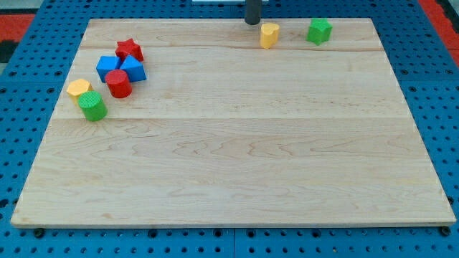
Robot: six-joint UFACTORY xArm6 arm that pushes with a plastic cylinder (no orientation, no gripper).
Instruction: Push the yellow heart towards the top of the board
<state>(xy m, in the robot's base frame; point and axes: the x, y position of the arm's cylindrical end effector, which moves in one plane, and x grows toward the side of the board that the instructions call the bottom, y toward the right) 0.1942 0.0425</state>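
Observation:
A yellow block [269,34], which looks like the heart, sits near the board's top edge, right of centre. My tip [252,22] is at the top edge of the board, just to the upper left of this block and close to it; I cannot tell if they touch. A second yellow block [79,88] lies at the view's left; its shape is unclear.
A green block [319,30] sits right of the yellow heart by the top edge. At the upper left is a cluster: a red star [129,49], two blue blocks [109,66] [134,69], a red cylinder [118,83] and a green cylinder [92,106]. The wooden board [237,165] lies on a blue pegboard.

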